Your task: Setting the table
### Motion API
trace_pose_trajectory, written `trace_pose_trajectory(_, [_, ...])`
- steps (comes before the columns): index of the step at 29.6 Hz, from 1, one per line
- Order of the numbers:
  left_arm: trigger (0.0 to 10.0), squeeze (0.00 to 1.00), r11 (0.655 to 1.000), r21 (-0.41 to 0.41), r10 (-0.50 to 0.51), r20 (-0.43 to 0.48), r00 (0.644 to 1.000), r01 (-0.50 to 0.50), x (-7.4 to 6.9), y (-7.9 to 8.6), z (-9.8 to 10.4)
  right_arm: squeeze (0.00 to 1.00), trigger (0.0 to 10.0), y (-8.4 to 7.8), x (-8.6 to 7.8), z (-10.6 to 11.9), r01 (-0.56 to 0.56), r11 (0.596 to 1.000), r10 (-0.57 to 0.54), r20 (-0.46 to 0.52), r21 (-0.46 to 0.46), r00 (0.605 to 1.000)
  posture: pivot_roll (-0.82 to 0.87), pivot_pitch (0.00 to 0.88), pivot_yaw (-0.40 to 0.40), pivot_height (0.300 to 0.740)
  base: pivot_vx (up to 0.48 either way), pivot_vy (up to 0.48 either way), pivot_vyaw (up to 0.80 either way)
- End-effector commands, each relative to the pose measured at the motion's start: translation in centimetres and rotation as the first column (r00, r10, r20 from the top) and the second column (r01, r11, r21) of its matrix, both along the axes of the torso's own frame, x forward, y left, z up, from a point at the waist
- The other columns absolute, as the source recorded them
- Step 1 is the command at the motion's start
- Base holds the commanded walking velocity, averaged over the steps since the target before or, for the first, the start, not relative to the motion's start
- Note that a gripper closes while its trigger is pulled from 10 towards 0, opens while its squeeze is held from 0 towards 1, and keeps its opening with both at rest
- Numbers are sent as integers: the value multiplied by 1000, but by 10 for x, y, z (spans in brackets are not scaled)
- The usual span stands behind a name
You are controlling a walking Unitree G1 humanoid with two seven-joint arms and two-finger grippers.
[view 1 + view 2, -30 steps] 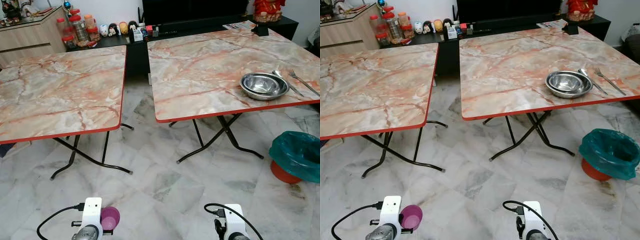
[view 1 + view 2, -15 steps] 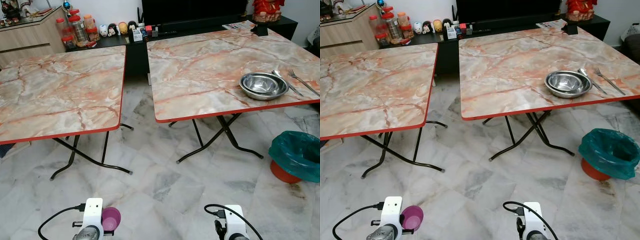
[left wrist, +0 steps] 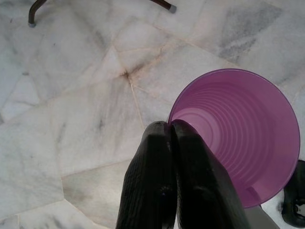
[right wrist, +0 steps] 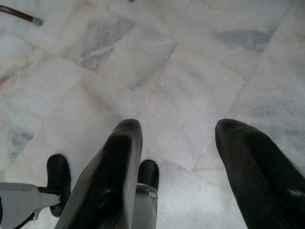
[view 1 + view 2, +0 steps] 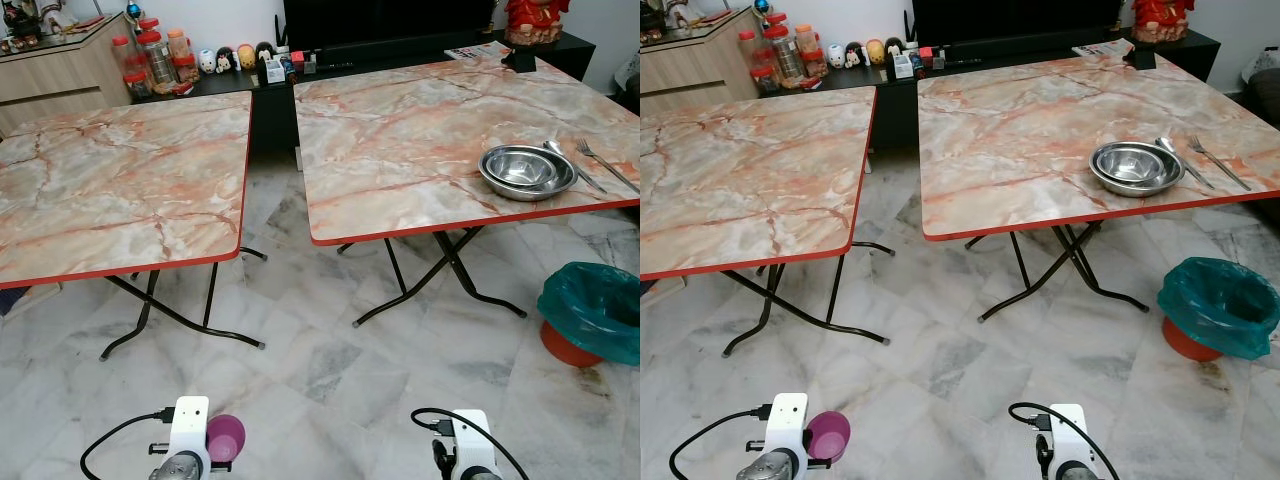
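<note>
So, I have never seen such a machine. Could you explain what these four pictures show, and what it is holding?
It is a walking humanoid robot with two arms. The two wide pictures come from cameras in its head, looking down at two marble-patterned folding tables. On the right table lie stacked steel bowls, a spoon and a fork; a bin stands on the floor beside it. The other two pictures come from wrist cameras, looking along each claw at the floor. The left claw is shut on the rim of a purple cup. The right claw is open and holds nothing.
</note>
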State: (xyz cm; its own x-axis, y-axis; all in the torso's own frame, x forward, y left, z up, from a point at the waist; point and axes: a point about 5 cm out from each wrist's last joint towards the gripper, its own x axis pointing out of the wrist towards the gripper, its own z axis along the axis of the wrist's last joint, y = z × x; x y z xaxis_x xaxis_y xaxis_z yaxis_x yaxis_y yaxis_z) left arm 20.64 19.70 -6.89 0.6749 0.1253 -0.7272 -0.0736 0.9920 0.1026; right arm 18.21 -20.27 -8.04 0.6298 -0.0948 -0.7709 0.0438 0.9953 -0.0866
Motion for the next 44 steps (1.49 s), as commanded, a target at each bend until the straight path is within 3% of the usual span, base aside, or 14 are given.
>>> trace_pose_trajectory(1, [10000,0,1000,5,6,-21,1000,-6,-8,3,-4,0,10000,2,0,0,13,1000,-13,3,12,1000,-136,0,79,740,0,0,0])
trace_pose_trajectory(8, [10000,0,999,4,51,-22,998,-51,-13,10,-5,0,10000,8,-3,-2,20,999,-20,18,27,1000,-113,0,84,740,0,0,0])
trace_pose_trajectory(12, [10000,0,997,-7,77,-24,997,-78,-12,15,-4,0,10000,1,0,0,30,999,-30,22,19,999,-103,0,95,740,0,0,0])
trace_pose_trajectory(16, [10000,0,996,-29,89,9,996,-89,1,13,2,0,10000,-5,2,3,197,977,-201,53,82,978,-92,0,118,740,0,0,0])
trace_pose_trajectory(17, [10000,0,1000,-7,-18,6,1000,18,1,8,2,0,10000,2,-2,0,109,992,-112,49,60,993,-109,0,131,740,0,0,0])
trace_pose_trajectory(19, [10000,0,991,33,-126,-4,992,126,3,7,3,0,10000,11,-9,-4,10,999,-11,21,41,1000,-131,0,122,740,0,0,0])
trace_pose_trajectory(22, [10000,0,997,19,-75,-7,997,75,7,12,6,0,10000,13,-10,-5,-72,997,72,2,4,997,-141,0,145,740,0,0,0])
trace_pose_trajectory(25, [10000,0,994,33,-108,-2,994,108,10,7,7,0,10000,9,-7,-4,-31,1000,31,10,1,999,-144,0,132,740,0,0,0])
trace_pose_trajectory(29, [10000,0,999,-16,-51,14,999,51,11,-2,6,0,10000,9,1,0,1,1000,-2,35,23,999,-138,0,120,740,0,0,0])
trace_pose_trajectory(32, [10000,0,997,-33,-66,27,997,67,13,-8,6,0,10000,11,4,1,-4,1000,3,35,24,999,-121,0,108,740,0,0,0])
trace_pose_trajectory(36, [10000,0,997,-41,-59,46,997,61,16,-8,8,0,10000,18,11,4,-28,999,26,52,35,998,-119,0,104,740,0,0,0])
trace_pose_trajectory(44, [10000,0,999,-45,-22,18,1000,23,10,-5,5,0,10000,17,14,5,-63,998,61,54,27,997,-112,0,76,740,0,0,0])
